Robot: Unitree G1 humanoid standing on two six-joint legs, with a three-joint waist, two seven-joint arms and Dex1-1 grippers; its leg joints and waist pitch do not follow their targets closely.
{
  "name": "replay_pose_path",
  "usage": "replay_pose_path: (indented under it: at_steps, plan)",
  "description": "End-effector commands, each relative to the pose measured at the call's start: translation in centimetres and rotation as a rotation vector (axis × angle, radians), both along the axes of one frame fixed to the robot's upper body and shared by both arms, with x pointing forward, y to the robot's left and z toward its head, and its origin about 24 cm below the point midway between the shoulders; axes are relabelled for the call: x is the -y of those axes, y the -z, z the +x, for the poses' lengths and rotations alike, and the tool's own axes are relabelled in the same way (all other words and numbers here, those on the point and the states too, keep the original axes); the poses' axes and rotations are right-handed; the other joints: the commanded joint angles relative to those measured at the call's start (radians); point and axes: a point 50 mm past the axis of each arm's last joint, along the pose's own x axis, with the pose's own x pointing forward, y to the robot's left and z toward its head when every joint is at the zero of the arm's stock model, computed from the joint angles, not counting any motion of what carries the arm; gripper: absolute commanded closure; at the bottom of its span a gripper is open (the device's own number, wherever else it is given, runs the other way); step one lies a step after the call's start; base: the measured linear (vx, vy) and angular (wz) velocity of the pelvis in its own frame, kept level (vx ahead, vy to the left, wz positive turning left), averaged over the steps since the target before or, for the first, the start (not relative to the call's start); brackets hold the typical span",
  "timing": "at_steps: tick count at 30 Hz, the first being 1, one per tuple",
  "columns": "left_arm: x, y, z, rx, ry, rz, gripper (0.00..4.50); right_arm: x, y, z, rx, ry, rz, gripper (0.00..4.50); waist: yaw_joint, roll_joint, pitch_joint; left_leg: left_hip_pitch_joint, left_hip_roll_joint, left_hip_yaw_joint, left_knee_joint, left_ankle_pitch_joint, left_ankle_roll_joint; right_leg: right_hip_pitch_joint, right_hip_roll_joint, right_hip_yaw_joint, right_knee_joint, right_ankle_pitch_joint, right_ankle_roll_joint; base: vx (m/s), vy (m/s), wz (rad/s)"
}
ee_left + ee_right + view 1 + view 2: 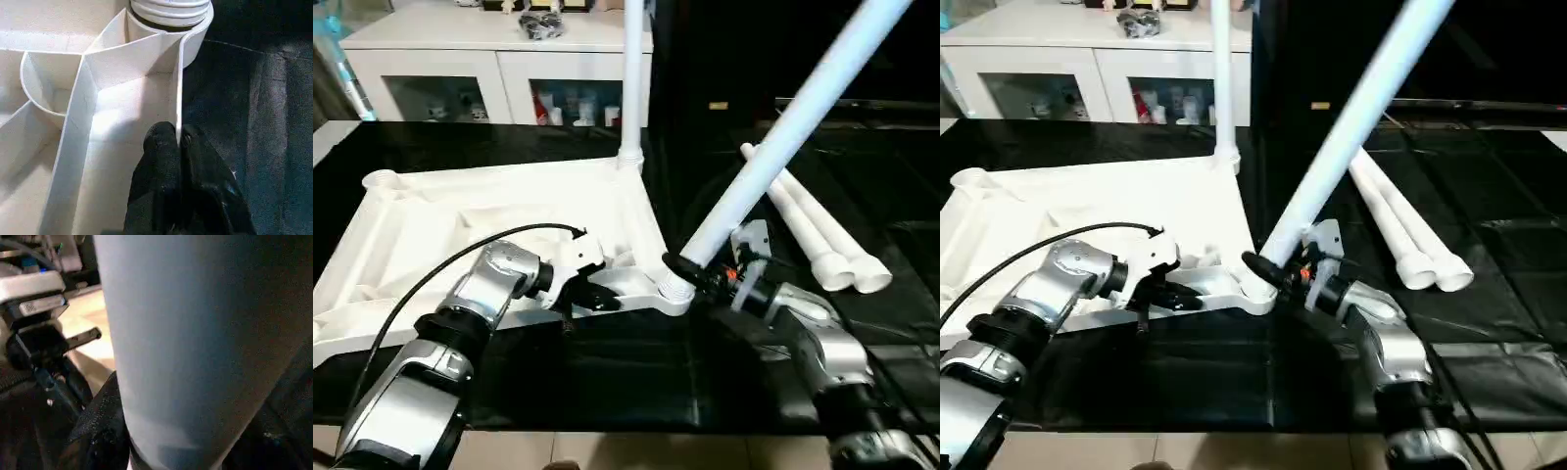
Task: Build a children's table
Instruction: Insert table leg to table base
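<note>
The children's table top (460,225) lies upside down on the black work surface, ribs facing up. One white leg (632,78) stands upright in its far right corner socket. A second leg (783,137) leans steeply to the right, its foot in the near right corner socket (677,291). My right gripper (685,266) is shut on this leaning leg just above the socket; a black finger (100,421) lies against the leg (195,342). My left gripper (592,294) is shut on the top's thin near rim wall (178,98), fingertips (164,142) pinching it a little left of that socket (171,12).
Two loose white legs (813,230) lie side by side on the black surface to the right. A white glass-door cabinet (499,59) stands behind the work surface. The near edge of the black surface (607,429) runs beneath my forearms.
</note>
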Motion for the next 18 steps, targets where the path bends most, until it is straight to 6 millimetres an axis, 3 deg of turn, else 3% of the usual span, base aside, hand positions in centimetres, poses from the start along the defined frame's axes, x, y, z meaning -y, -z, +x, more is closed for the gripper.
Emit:
replay_pose_path:
  at_steps: [1,2,5,6,8,12,18]
  plan:
    - [-1.8,-1.3,1.4,0.073,-0.103,0.051,4.5,0.3,4.0,-2.3,-0.166,-0.091,-0.147,2.59,-0.008,-0.002,-0.05,0.017,0.072,-0.033,-0.081,-0.322,0.012,0.025,-0.121,0.07,-0.098,-0.473,-0.095,0.0,0.0,0.0]
    - [-1.8,-1.4,1.4,0.074,-0.104,0.05,4.5,0.2,4.0,-2.3,-0.164,-0.101,-0.159,2.59,-0.006,0.002,-0.05,0.018,0.071,-0.034,-0.08,-0.321,0.012,0.025,-0.123,0.07,-0.098,-0.489,-0.09,0.0,0.0,0.0]
    - [-1.9,-1.4,1.4,0.082,-0.11,0.053,4.5,-0.3,4.2,-2.2,-0.154,-0.158,-0.237,2.59,-0.009,-0.002,-0.045,0.019,0.068,-0.034,-0.08,-0.328,0.014,0.023,-0.124,0.068,-0.107,-0.552,-0.069,0.0,0.0,0.0]
    - [-1.9,-1.3,1.4,0.085,-0.111,0.055,4.5,-0.6,4.2,-2.1,-0.156,-0.169,-0.241,2.59,-0.011,-0.011,-0.044,0.019,0.069,-0.034,-0.081,-0.331,0.015,0.023,-0.123,0.068,-0.109,-0.565,-0.064,0.0,0.0,0.0]
    - [-1.9,-1.3,1.4,0.085,-0.112,0.055,4.5,-0.7,4.2,-2.0,-0.158,-0.177,-0.24,2.59,-0.011,-0.009,-0.043,0.024,0.066,-0.033,-0.079,-0.332,0.017,0.017,-0.126,0.068,-0.115,-0.604,-0.051,0.0,0.0,0.0]
    - [-2.1,-1.1,1.1,0.097,-0.09,0.063,4.5,-1.2,4.2,-1.6,-0.152,-0.217,-0.243,2.59,-0.017,-0.02,-0.043,0.022,0.069,-0.037,-0.082,-0.353,0.012,0.018,-0.125,0.065,-0.116,-0.614,-0.042,0.0,0.0,0.0]
    - [-1.2,-1.4,0.7,0.126,0.046,0.065,4.5,-2.0,3.5,-1.3,-0.14,-0.32,-0.163,2.59,-0.021,-0.021,-0.043,0.023,0.069,-0.039,-0.084,-0.374,0.011,0.017,-0.126,0.065,-0.118,-0.627,-0.04,0.0,0.0,0.0]
